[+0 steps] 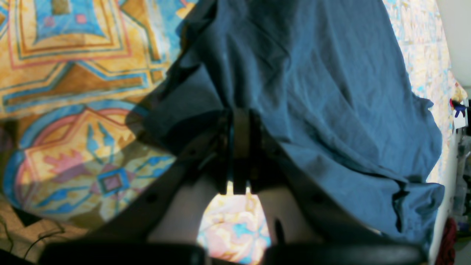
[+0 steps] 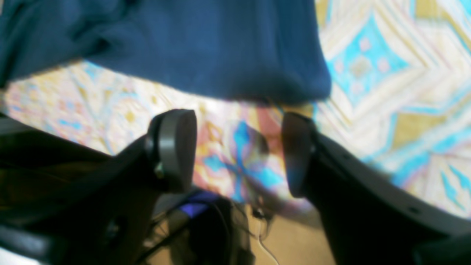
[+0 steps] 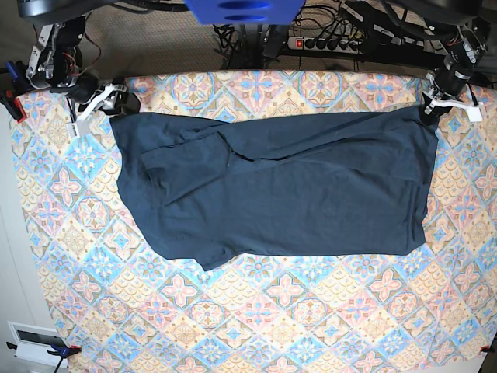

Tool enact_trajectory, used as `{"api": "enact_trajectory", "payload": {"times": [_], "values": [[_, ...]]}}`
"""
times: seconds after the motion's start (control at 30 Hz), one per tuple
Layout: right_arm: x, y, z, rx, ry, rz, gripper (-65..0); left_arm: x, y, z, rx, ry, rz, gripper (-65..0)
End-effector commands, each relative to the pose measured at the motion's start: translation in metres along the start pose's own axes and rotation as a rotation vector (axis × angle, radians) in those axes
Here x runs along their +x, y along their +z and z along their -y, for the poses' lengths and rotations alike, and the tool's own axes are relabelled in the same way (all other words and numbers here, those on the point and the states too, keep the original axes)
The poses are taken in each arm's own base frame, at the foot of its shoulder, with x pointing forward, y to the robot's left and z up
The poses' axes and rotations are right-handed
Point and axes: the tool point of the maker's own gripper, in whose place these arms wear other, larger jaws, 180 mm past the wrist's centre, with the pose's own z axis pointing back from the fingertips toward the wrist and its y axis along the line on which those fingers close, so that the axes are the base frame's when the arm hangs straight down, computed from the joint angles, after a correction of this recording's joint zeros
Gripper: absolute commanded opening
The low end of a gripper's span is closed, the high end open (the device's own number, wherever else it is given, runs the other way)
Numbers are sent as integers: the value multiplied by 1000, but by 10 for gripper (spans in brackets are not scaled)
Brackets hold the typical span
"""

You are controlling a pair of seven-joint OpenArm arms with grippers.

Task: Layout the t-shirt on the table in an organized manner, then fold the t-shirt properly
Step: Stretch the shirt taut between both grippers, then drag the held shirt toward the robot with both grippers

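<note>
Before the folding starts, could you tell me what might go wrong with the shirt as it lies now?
1. The left gripper is shut on a corner of the t-shirt while the right gripper stands open and empty just off the cloth; a pull from that one corner may skew the shirt.
2. Creases and a doubled-over sleeve remain, so a fold now could trap them.
</note>
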Motion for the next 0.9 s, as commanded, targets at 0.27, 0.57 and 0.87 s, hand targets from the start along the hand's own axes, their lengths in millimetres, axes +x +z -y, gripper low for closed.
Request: {"api": "enact_trajectory", "payload": {"times": [0.27, 0.57, 0.87], "values": [[27, -3, 21, -21, -77, 85, -287, 15, 3, 6, -19, -23, 36, -650], [38, -4, 18, -14, -63, 107, -470, 18, 0, 8, -21, -28, 43, -650], [24, 25, 46, -97, -127, 139, -648, 26, -1, 3, 18, -106, 21, -650]]}}
